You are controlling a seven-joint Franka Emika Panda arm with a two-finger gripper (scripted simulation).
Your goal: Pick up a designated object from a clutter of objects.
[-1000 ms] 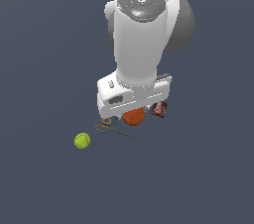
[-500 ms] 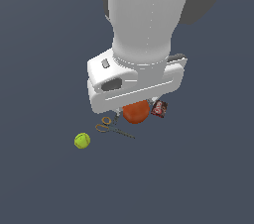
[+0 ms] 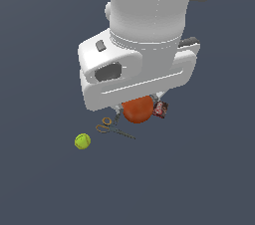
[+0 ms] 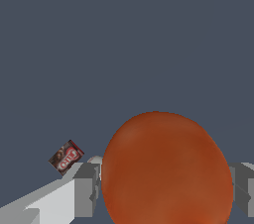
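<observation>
The orange-red ball [image 3: 138, 110] hangs just under my white hand, which fills the upper middle of the exterior view. My gripper [image 3: 137, 101] is shut on it; the fingertips show below the hand there, on either side of the ball. In the wrist view the ball [image 4: 166, 171] fills the space between my two grey fingers [image 4: 85, 189], and both press against its sides. The ball is held up off the floor, above the other objects.
Yellow-handled scissors [image 3: 112, 127] lie on the floor toward the exterior view's left of the ball. The yellow-green tennis ball [image 3: 82, 141] sits further left. A small reddish box [image 3: 160, 109] [image 4: 66, 157] lies beside the ball. A white sliver [image 4: 95, 159] shows beside one finger.
My arm has risen toward the exterior camera with the orange-red ball in the gripper. The scissors, tennis ball and box have stayed put.
</observation>
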